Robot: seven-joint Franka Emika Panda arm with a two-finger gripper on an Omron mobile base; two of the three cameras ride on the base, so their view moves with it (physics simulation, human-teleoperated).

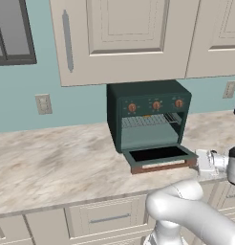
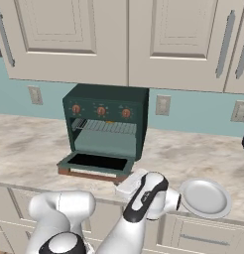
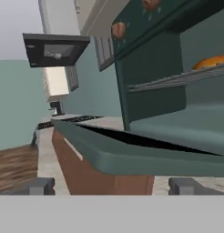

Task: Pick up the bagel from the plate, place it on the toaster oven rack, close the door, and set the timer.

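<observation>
In the left base view, the toaster oven is seen on the table with its door folded down and the hand just right of the door's near corner. In the right base view, the white plate lies bare on the table, right of the arm. In the hand view, the fingertips are spread wide with the end of the door's copper handle between them, and the bagel rests on the toaster oven rack.
</observation>
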